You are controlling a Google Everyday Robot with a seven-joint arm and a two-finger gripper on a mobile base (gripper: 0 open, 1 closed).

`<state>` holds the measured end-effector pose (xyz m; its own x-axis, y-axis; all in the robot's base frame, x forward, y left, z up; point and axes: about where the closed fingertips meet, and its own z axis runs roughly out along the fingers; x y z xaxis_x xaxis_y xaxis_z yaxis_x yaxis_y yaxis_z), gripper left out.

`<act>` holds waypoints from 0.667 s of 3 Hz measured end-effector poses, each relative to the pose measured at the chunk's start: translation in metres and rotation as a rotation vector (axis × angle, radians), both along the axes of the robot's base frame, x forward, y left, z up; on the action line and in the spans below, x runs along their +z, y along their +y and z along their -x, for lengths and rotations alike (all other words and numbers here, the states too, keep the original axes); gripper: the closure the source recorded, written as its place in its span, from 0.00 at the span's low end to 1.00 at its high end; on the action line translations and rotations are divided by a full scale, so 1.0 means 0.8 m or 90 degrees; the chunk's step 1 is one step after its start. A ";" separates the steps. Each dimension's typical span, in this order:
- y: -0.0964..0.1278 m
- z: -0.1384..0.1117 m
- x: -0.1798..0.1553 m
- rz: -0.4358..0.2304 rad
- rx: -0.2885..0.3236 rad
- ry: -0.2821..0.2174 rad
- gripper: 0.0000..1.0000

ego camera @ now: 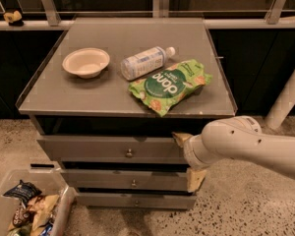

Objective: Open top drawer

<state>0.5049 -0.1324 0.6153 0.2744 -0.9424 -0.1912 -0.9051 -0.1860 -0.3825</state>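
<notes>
The top drawer (88,148) is the wide grey front just under the cabinet top, with a small round metal knob (129,153) at its centre. Two narrower drawer fronts lie below it. My gripper (188,159) is at the right end of the top drawer's front, to the right of the knob. One tan fingertip (180,138) sits at the drawer's upper edge and the other (194,180) hangs below its lower edge, so the fingers stand wide apart. My white arm (250,144) comes in from the right and hides the drawer's right end.
On the cabinet top (54,92) are a beige bowl (86,62), a lying plastic bottle (145,62) and a green snack bag (169,84). A clear bin (59,200) of snack packets stands on the floor at the lower left. A white post (285,100) is at the right.
</notes>
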 end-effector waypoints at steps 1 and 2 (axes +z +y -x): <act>0.001 0.000 0.000 0.001 0.001 0.000 0.00; 0.003 -0.004 0.001 0.000 -0.022 -0.033 0.00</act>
<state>0.5080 -0.1301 0.6159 0.2512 -0.9516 -0.1771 -0.8903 -0.1553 -0.4282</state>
